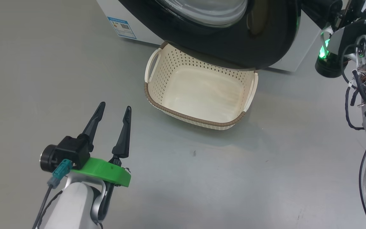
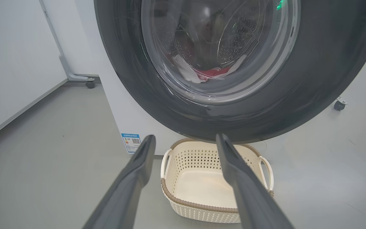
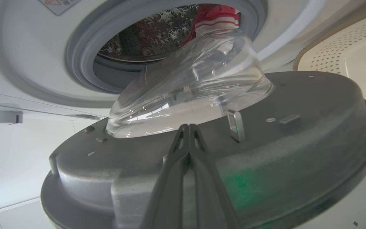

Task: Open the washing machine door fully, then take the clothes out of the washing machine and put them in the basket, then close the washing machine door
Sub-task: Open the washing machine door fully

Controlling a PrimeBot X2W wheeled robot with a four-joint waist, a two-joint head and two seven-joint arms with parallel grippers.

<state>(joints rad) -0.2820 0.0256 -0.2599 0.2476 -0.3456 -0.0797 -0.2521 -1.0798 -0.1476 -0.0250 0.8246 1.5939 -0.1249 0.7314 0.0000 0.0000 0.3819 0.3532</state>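
Opening the door (image 3: 265,152) fully is the step in hand, by my read. It's ajar: the glass bowl (image 3: 189,82) is clear of the washer (image 3: 27,63) opening, but the black rim hangs over the far edge of the basket (image 1: 170,66) in the head view.

Clothes (image 3: 214,16) are in the drum (image 3: 145,31), red with white stripes, bunched at the mouth. Basket is empty, on the floor (image 1: 43,63) right in front of the washer.

Right claw (image 3: 187,130) is closed, fingers flat together, lying along the door's grey inner face with the tips at the foot of the bowl, just beside the latch hook (image 3: 235,125). Looks like a push contact; can't confirm it touches.

Left claw (image 1: 115,106) is spread wide, empty, hanging over the floor near the basket's left side, pointed at the door.

How to do it well:
- Push on the flat inner face, not the bowl; curved glass will shed the tips.
- Stay clear of the latch hook.
- Follow the hinge arc, so the tips don't slide off the rim.
- Watch the rim against the basket; overlap may only be the camera angle, can't tell the gap.
- Hold the left claw back until the door is fully open.
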